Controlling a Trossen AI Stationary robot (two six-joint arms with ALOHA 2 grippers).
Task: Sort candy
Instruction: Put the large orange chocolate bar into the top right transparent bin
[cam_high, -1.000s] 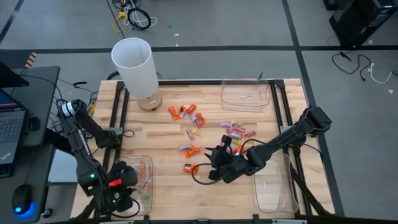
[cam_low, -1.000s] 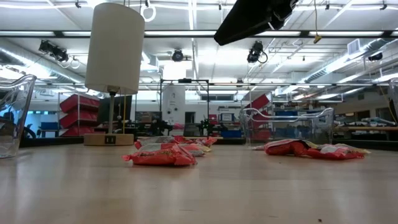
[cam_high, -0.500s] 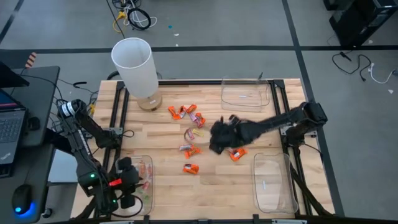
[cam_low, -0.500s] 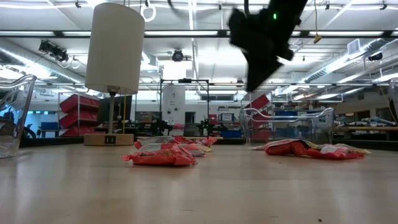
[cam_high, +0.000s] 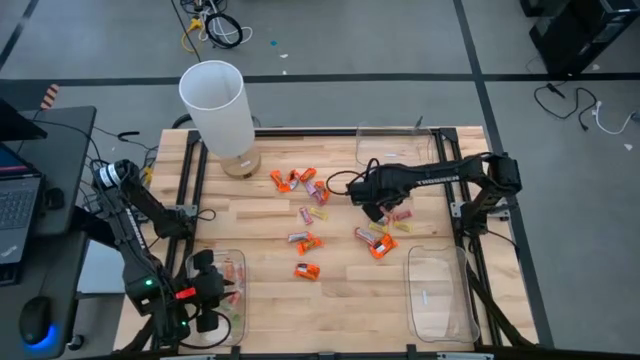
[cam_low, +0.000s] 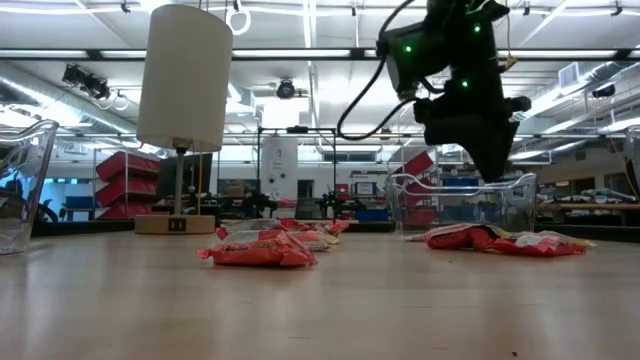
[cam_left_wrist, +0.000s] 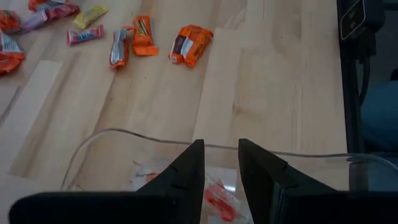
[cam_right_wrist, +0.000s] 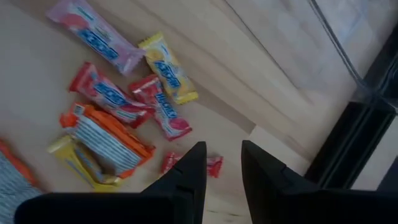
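Small wrapped candy in orange, pink and yellow lies scattered on the wooden table (cam_high: 330, 290): a far group (cam_high: 300, 180), a middle group (cam_high: 305, 240) and a right group (cam_high: 378, 240). My right gripper (cam_high: 374, 208) hovers part open above the right group; its wrist view shows that candy (cam_right_wrist: 118, 124) just beyond the fingertips (cam_right_wrist: 222, 146), and in the low view it (cam_low: 497, 170) hangs clear of the table. My left gripper (cam_high: 205, 292) is part open over the near left clear tray (cam_high: 236, 258), which holds some candy (cam_left_wrist: 217, 199).
A white cylinder lamp (cam_high: 215, 100) stands on the far left of the table. A clear tray (cam_high: 395, 152) sits at the far right and another (cam_high: 440, 295) at the near right. Bare wood lies along the near middle.
My right gripper has swung from the near middle of the table, beside an orange candy, toward the far right, and now hangs over the right candy group. The candy it had covered near the right tray shows again.
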